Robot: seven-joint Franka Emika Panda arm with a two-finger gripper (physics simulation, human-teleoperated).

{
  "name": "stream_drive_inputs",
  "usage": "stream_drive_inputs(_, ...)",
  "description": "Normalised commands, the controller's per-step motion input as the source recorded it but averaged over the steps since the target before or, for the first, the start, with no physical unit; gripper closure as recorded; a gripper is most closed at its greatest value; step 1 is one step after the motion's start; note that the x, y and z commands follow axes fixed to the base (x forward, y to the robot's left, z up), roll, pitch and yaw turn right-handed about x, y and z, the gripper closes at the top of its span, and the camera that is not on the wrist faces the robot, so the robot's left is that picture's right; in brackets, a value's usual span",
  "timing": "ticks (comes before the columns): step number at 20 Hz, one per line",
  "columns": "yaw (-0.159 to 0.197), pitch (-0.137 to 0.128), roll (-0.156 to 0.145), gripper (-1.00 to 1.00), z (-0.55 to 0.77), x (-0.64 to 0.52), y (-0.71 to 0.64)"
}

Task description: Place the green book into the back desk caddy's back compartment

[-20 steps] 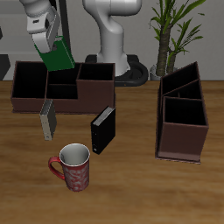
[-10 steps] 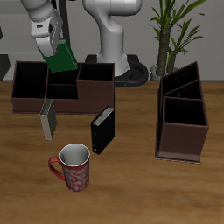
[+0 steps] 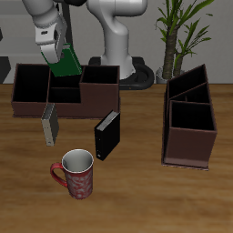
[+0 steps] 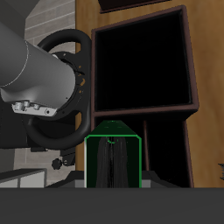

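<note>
The green book (image 3: 65, 62) hangs tilted in the air, with my gripper (image 3: 56, 49) shut on its upper end. It hovers over the rear middle part of the back desk caddy (image 3: 68, 108), a long maroon-brown box with black compartments. In the wrist view the green book (image 4: 114, 163) shows end-on, its green cover framing dark pages, above the caddy's partitions. A large black compartment (image 4: 144, 66) lies open beyond the book. I cannot tell whether the book touches the caddy's rim.
A grey book (image 3: 49, 123) stands upright just in front of the caddy. A black book (image 3: 107, 135) stands tilted nearer the table's front. A red patterned mug (image 3: 77, 173) sits closest to the front edge. A second maroon caddy (image 3: 189, 136) stands end-on, with a potted plant (image 3: 177, 36) behind it.
My gripper has lowered the green book a little, over the caddy's rear part. Nothing else has moved.
</note>
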Motion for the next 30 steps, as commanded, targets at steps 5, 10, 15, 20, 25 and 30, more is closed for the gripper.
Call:
stream_drive_inputs(5, 0.014, 0.041, -0.006, 1.0, -0.11, -0.06, 0.04)
stream_drive_inputs(10, 0.025, 0.024, -0.013, 1.0, -0.08, -0.01, 0.01)
stream_drive_inputs(15, 0.004, 0.025, -0.006, 1.0, -0.08, -0.01, 0.02)
stream_drive_inputs(20, 0.004, 0.025, -0.016, 1.0, -0.12, 0.0, 0.02)
stream_drive_inputs(25, 0.012, 0.045, 0.003, 1.0, -0.16, -0.03, 0.05)
stream_drive_inputs(30, 0.001, 0.023, -0.004, 1.0, -0.1, 0.0, 0.0)
